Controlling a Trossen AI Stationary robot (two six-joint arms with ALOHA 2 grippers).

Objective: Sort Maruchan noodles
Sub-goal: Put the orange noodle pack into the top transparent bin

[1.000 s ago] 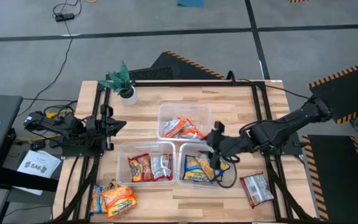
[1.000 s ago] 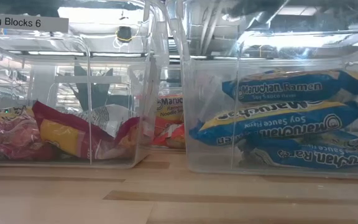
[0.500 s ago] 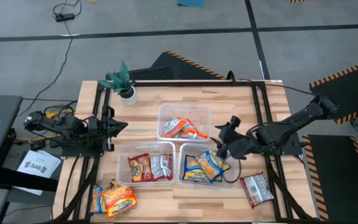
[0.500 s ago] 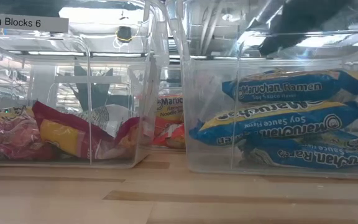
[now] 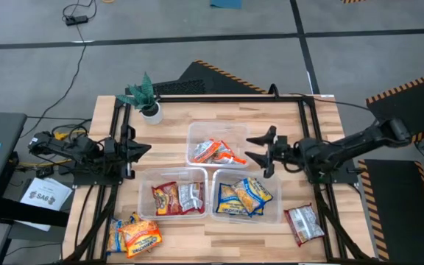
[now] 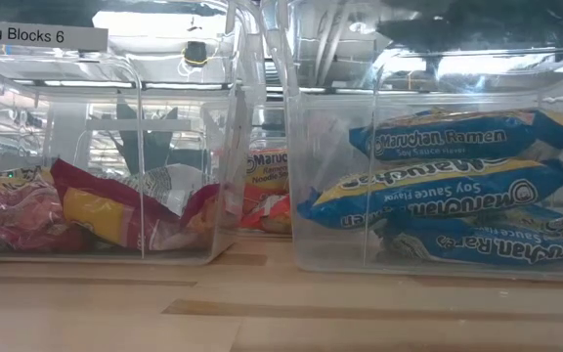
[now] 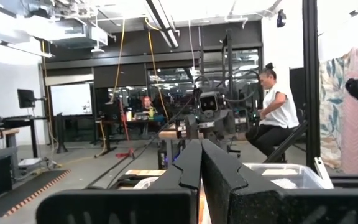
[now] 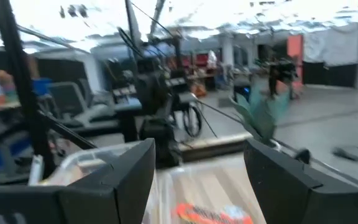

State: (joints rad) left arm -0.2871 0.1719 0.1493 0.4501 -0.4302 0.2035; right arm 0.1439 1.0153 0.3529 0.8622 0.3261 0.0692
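While its fingers stand spread wide and hold nothing, the right end effector point(image 5: 260, 149) hovers above the table point(image 5: 285, 118) between the far tub point(image 5: 218, 143) and the near right tub point(image 5: 246, 196), roughly at three o'clock from the table's centre. Yellow-and-blue packets point(image 5: 244, 197) lie stacked in that near right tub; in the level view their soy sauce labels point(image 6: 436, 186) show through the clear wall. Red and silvery packets point(image 5: 177, 197) fill the near left tub point(image 5: 172, 193), and orange packets point(image 5: 216, 152) sit in the far tub. Two lots remain unsorted on the bare wood: a red packet point(image 5: 302, 224) at the five o'clock corner and a small heap of an orange packet and a blue-and-yellow packet at the seven o'clock corner. The left end effector point(image 7: 201, 168) is parked at the nine o'clock edge, fingers pressed together, empty.

Judging by the layout, a drop into the near right tub looks complete, and the step in hand is moving on to the next pick. The red packet at five o'clock is the nearest candidate; taking it would call for swinging the right arm toward that corner, lowering the open fingers over the flat crinkly wrapper, and pinching it firmly before carrying it to the near left tub with the other reds.
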